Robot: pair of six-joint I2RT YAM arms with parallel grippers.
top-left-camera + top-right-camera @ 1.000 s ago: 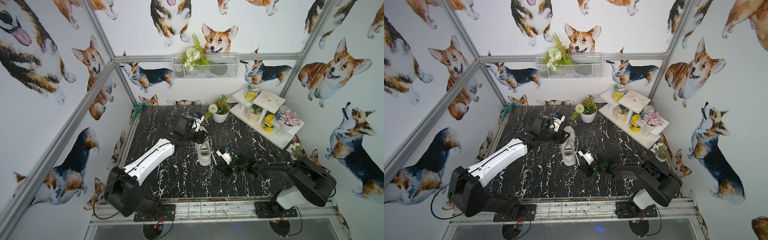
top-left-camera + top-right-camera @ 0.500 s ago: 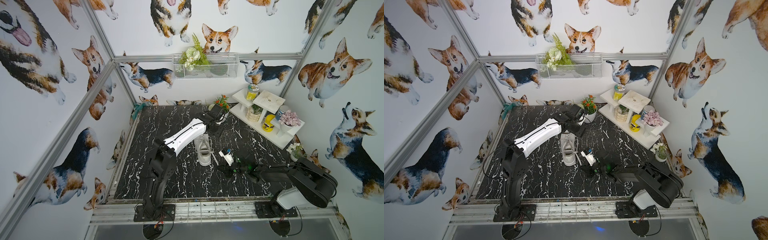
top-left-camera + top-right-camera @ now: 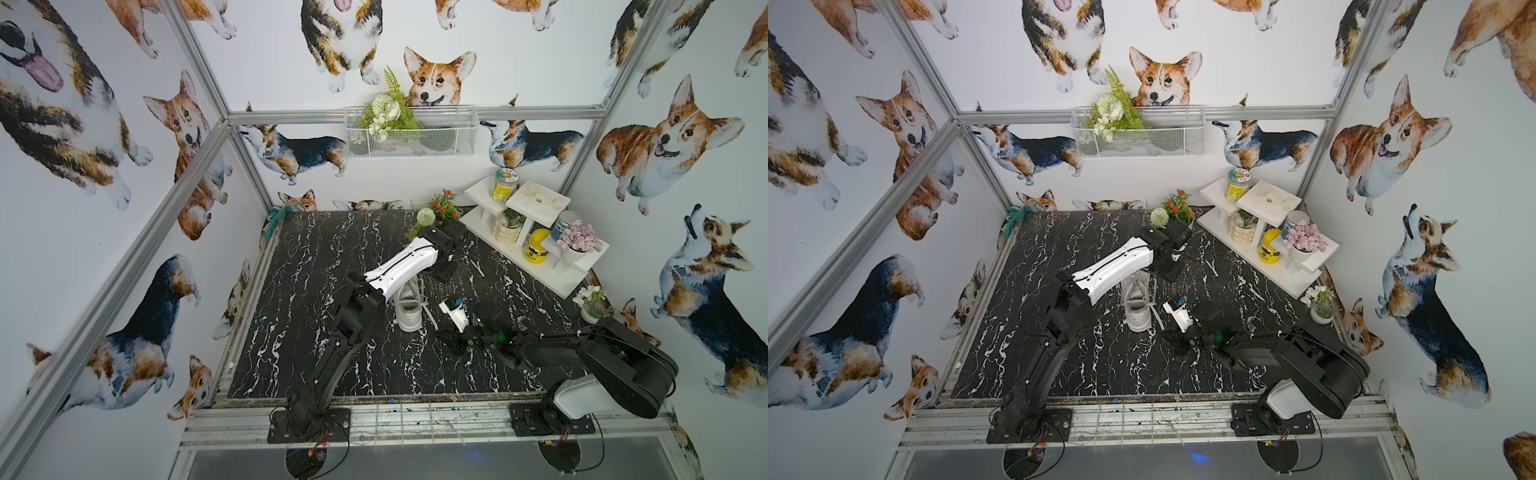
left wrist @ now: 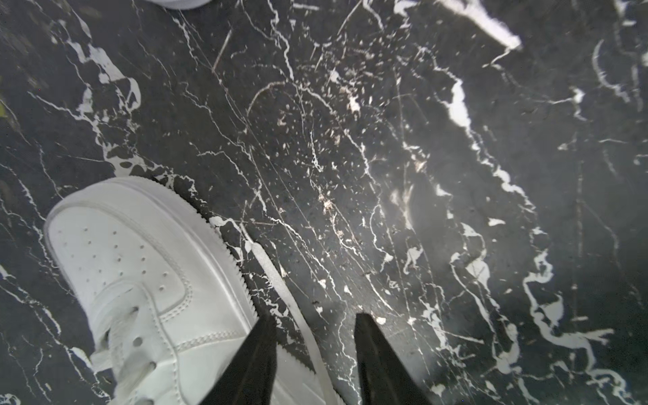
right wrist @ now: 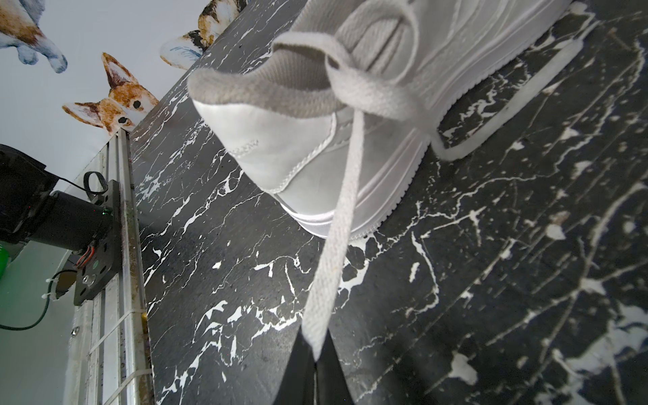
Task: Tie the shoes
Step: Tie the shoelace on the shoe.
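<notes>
**Left arm** (image 3: 401,266) reaches over the sneaker (image 3: 409,311), wrist bent down. The left claw (image 4: 314,350) stands open, its fingers (image 4: 256,357) either side of a free lace (image 4: 277,280) lying on the table (image 4: 385,175), just beside the toe. **Right arm** (image 3: 582,357) lies low and outstretched. The right claw (image 5: 315,364) pinches a taut lace (image 5: 336,228) running from the sneaker's collar. Well beyond the left claw, a wire basket (image 3: 449,139) holds white flowers (image 3: 384,112) and fern (image 3: 392,83).

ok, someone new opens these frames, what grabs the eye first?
The corgi wallpaper on every wall. Then the white sneaker mid-table, the right gripper shut on a taut lace running past its heel. The left gripper hangs open over the loose lace beside the toe.
</notes>
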